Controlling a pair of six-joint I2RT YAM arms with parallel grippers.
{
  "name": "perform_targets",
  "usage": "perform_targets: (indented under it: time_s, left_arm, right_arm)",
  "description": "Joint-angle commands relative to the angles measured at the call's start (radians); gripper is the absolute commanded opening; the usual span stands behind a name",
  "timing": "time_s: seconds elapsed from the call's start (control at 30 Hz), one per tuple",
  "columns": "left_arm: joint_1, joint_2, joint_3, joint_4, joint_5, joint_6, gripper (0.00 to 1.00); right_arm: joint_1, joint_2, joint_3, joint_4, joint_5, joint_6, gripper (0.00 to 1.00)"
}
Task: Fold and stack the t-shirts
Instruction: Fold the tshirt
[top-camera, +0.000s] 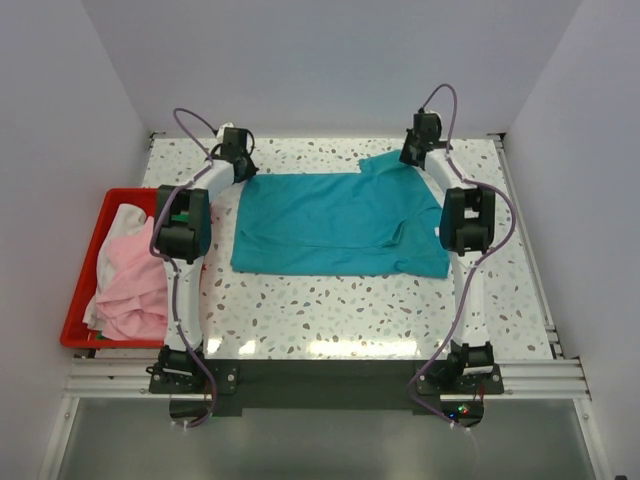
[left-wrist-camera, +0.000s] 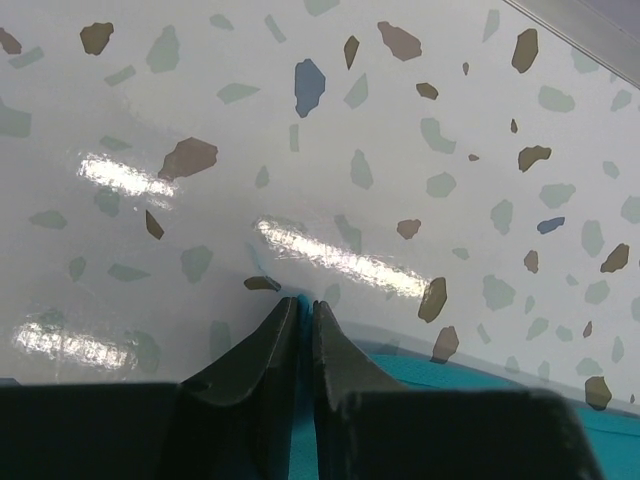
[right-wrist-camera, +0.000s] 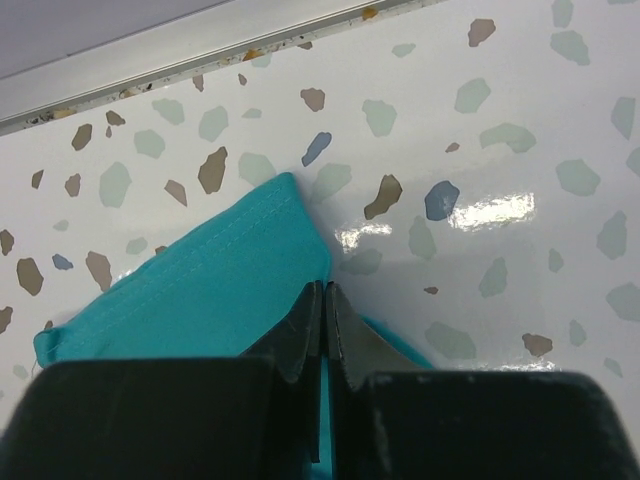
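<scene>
**Top external view:** the teal t-shirt (top-camera: 330, 225) is lying spread flat on the far middle of the desk (top-camera: 330, 310). The left gripper (top-camera: 237, 150) is sitting at the shirt's far-left corner, and the right gripper (top-camera: 415, 148) is sitting at its far-right sleeve. A pink t-shirt (top-camera: 135, 280) and a white piece (top-camera: 125, 218) are lying bunched in the red bin (top-camera: 80, 290) at the left edge.

**Left wrist view:** the left gripper (left-wrist-camera: 303, 305) is pressing its jaws together, with a thin strip of teal showing between them. It is judged to be pinching the edge of the teal t-shirt (left-wrist-camera: 500, 380) down at the desk (left-wrist-camera: 350, 150).

**Right wrist view:** the right gripper (right-wrist-camera: 322, 292) is clamping its jaws on the teal t-shirt (right-wrist-camera: 220, 290) just behind the sleeve tip. A metal rail (right-wrist-camera: 150, 60) is running along the desk's edge nearby.

**Handling:** the cloth is looking light, thin and limp, so it is likely to be sagging between the two holds once raised. Corners, hems and seams are offering the firmest purchase. A single layer in a shallow pinch is risking slipping free
</scene>
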Motion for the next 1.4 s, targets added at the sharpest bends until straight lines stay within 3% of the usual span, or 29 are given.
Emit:
perform_targets:
  time_s: [0.0, 0.37, 0.6, 0.97, 1.37]
  left_arm:
    - [0.003, -0.094, -0.02, 0.066, -0.021, 0.011, 0.15]
    - [0.009, -0.155, -0.079, 0.108, -0.016, 0.011, 0.12]
    - [0.011, -0.186, -0.121, 0.103, -0.027, 0.008, 0.1]
    - [0.013, -0.339, -0.309, 0.109, -0.068, -0.014, 0.04]
    - [0.013, -0.502, -0.55, 0.125, -0.064, -0.058, 0.03]
  right_arm:
    - [-0.01, -0.133, -0.032, 0.078, -0.01, 0.022, 0.0]
    - [-0.01, -0.277, -0.176, 0.129, -0.014, 0.036, 0.0]
    - [-0.01, -0.421, -0.403, 0.204, -0.016, 0.072, 0.0]
    - [-0.01, -0.705, -0.757, 0.24, -0.011, 0.141, 0.0]
    - [-0.011, -0.952, -1.029, 0.221, -0.036, 0.194, 0.0]
